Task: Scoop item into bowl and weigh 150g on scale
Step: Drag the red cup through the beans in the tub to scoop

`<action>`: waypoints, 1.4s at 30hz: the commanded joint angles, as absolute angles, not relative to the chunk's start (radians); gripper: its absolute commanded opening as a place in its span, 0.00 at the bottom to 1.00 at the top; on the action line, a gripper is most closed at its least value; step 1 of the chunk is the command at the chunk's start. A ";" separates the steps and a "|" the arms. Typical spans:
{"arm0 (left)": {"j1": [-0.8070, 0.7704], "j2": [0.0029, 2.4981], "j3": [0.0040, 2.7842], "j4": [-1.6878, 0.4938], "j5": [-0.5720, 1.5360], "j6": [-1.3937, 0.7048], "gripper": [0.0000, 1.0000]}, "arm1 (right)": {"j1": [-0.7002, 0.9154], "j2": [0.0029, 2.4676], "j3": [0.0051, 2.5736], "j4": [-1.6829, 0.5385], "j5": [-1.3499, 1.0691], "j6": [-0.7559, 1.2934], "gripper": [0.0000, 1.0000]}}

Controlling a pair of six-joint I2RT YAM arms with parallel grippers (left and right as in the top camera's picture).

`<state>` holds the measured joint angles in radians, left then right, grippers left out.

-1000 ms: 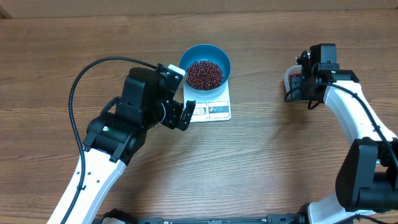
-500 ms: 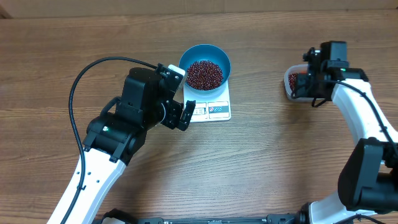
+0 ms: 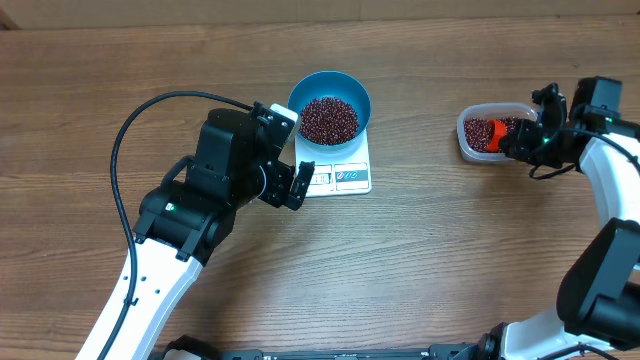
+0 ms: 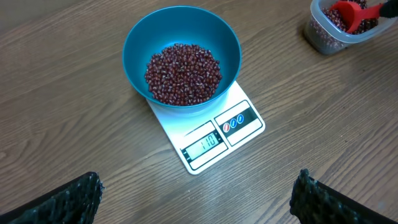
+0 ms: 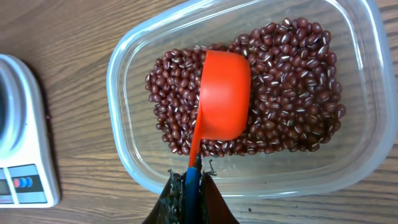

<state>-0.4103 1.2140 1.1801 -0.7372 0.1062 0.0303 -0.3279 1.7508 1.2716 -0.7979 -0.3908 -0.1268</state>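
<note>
1. Change noted: in the last second your right arm has swung outward, so the clear tub (image 3: 465, 140) that it covered from overhead now lies open to view. The left arm, bowl (image 3: 293, 100) and scale (image 3: 352, 178) have not shifted.

2. Tool state: the right gripper (image 5: 189, 182) is clamped fully closed on the thin handle of the orange scoop (image 5: 225, 93). The scoop head reaches straight ahead of the fingers, down among the beans (image 5: 292, 93) in the tub. The left gripper (image 4: 196, 199) stands wide apart, holding nothing. The scale and bowl sit just ahead of it.

3. Task item: one heap of beans already lies in the bowl on the scale, and the rest is in the tub under the scoop.

4. Judgement: you are reloading for a further scoop. The display (image 4: 204, 144) appears to read 110, so the target is not yet met.

5. Limits of view:
- The scoop shows only its rounded back, so you cannot tell whether it carries beans.
- The display digits are small and tilted, so treat the reading as uncertain.
- The right wrist view cuts off the tub's far end and most of the scale.
- The fingertips show only as a dark sliver at the frame edge.
</note>
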 commanded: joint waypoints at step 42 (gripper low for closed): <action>-0.406 1.223 1.180 -0.737 0.123 0.049 1.00 | -0.559 1.797 1.275 -0.794 -0.943 -0.101 0.04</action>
